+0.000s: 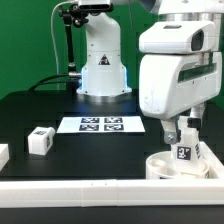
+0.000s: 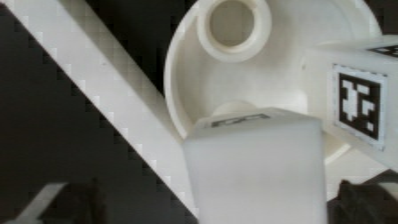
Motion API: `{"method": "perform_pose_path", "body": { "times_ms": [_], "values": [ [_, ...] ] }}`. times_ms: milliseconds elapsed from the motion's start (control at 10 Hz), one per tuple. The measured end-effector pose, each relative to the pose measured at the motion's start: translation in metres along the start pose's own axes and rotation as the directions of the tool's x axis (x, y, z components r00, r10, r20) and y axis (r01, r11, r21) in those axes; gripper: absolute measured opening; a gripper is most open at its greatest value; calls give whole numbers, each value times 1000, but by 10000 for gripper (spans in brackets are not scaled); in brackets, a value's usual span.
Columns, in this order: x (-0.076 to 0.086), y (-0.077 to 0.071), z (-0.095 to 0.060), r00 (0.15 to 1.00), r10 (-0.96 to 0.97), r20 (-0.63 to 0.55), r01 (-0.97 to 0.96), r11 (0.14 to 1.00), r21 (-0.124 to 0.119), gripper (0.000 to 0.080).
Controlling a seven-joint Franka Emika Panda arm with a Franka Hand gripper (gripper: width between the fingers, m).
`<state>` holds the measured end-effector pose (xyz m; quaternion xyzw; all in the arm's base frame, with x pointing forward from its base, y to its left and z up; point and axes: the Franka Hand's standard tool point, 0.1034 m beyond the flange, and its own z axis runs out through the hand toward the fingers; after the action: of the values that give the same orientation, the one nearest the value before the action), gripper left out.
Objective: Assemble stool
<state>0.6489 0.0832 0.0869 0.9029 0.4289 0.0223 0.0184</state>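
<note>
I am watching the gripper (image 1: pixel 180 136) hanging spread wide, gripping nothing, above the low round white plastic seat disc (image 1: pixel 160 166) at the exterior view's right. A chunky white tagged leg (image 1: pixel 184 153) is standing on it.

No letters, nos. or brand can be read anywhere. Only signs w/o text: a triangular warning label on the white robot arm in the background, and black-and-white square tags. Several are on the marker board (image 1: pixel 100 124), two on the loose leg (image 1: pixel 40 140) at the exterior view's left, and two on the right-side leg (image 1: pixel 183 152). In the wrist view, tags are on both white legs (image 2: pixel 365 100).
</note>
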Motion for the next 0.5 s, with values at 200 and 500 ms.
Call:
{"method": "perform_pose_path", "body": {
  "times_ms": [200, 500],
  "values": [
    [1, -3, 4, 1000, 7, 2, -7, 1000, 4, 503],
    [1, -3, 5, 1000, 14, 2, -14, 1000, 6, 337]
  ]
}}
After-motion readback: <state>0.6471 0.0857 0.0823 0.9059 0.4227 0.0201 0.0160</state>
